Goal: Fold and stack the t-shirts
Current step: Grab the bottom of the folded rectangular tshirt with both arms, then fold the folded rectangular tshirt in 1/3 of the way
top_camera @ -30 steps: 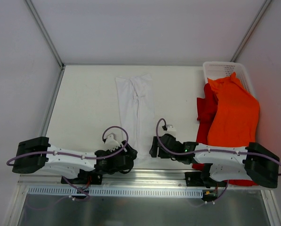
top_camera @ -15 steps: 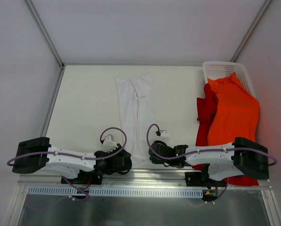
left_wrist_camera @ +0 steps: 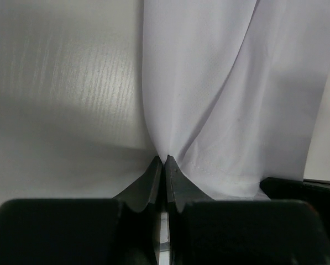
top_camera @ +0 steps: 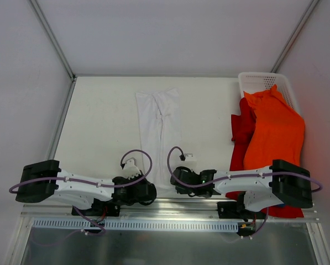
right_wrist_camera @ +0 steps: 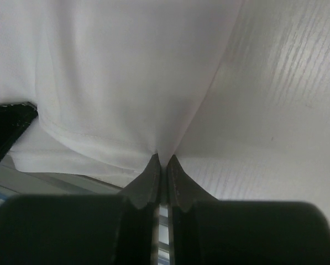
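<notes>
A white t-shirt (top_camera: 160, 130) lies folded into a long narrow strip down the middle of the table. My left gripper (top_camera: 151, 190) is shut on its near left corner, the cloth (left_wrist_camera: 209, 99) pinched between the fingertips (left_wrist_camera: 166, 161). My right gripper (top_camera: 174, 178) is shut on the near right corner, where the hem (right_wrist_camera: 98, 110) rises into the closed tips (right_wrist_camera: 162, 160). An orange t-shirt (top_camera: 275, 132) drapes over the basket's front, and a red t-shirt (top_camera: 241, 135) hangs beside and under it.
A white mesh basket (top_camera: 258, 83) stands at the back right corner. Metal rails border the table's left side (top_camera: 62, 118) and near edge (top_camera: 170, 207). The right arm's body (top_camera: 286, 187) lies over the lower part of the red and orange shirts.
Both grippers have closed on the near corners of the white shirt. The right gripper moved left and toward the near edge; the left shifted slightly nearer.
</notes>
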